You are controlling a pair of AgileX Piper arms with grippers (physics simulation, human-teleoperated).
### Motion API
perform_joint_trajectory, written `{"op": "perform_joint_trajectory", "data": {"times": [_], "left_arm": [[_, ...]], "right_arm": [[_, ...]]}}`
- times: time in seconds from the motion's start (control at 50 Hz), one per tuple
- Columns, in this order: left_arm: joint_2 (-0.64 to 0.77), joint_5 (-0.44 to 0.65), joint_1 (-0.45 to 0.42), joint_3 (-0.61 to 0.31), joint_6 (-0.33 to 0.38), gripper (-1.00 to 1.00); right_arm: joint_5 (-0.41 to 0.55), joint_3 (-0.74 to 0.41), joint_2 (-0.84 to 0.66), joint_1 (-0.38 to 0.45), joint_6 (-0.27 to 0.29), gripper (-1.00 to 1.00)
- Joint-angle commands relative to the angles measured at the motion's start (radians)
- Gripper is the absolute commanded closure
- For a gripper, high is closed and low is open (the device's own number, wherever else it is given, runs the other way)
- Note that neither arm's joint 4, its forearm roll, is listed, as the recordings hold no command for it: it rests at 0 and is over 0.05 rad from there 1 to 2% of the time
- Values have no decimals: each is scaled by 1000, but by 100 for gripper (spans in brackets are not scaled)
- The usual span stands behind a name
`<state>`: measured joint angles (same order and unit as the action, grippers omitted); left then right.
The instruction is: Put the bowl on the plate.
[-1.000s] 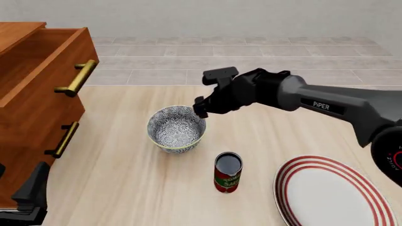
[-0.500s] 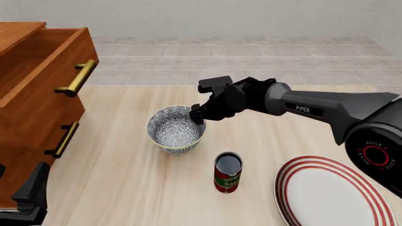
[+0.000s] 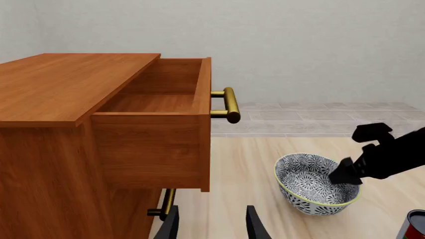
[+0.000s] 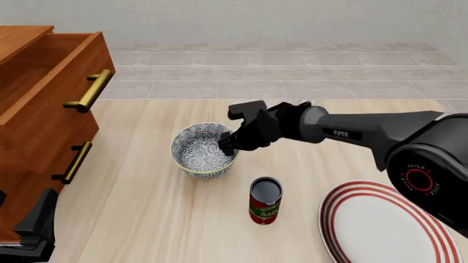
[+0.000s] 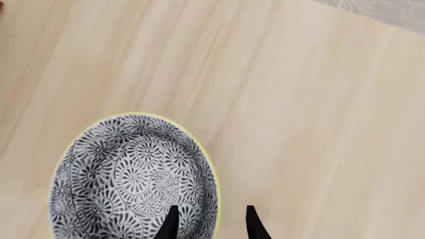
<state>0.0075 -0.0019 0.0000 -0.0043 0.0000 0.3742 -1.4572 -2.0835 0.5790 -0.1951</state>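
Right arm: stretched from the front view's right across the table (image 4: 146, 219), wrist bent down, the right gripper (image 4: 228, 143) placed at the right side of the bowl's rim.
Right gripper fingers: held apart, one finger (image 5: 171, 222) seen inside the rim and the other (image 5: 252, 222) outside it; contact with the rim cannot be told.
Left gripper (image 3: 211, 224): kept low near the cabinet (image 3: 79, 124), its fingertips apart, nothing between them.
Bowl (image 4: 203, 149): stood upright on the table, mouth turned up, axis vertical, left of centre, beside the cabinet.
Plate (image 4: 387, 224): laid flat at the near right corner, well apart from the bowl.
Can (image 4: 264, 200): stood upright between bowl and plate.
Change: over the last second the right gripper has been lowered and moved leftward onto the rim; the bowl has been left unmoved.
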Motion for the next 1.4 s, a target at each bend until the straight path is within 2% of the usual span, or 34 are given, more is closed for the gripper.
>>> {"op": "perform_joint_trajectory", "data": {"times": [0.02, 0.64, 0.66, 1.4], "left_arm": [[0, 0, 0, 0, 0, -100], [0, 0, 0, 0, 0, -100], [0, 0, 0, 0, 0, -100], [0, 0, 0, 0, 0, -100]], "right_arm": [[-15, 9, -21, 7, -10, -100], [-57, 43, -47, 17, -33, -100], [-55, 37, -42, 5, -17, 100], [-8, -9, 31, 6, -10, 100]]}}
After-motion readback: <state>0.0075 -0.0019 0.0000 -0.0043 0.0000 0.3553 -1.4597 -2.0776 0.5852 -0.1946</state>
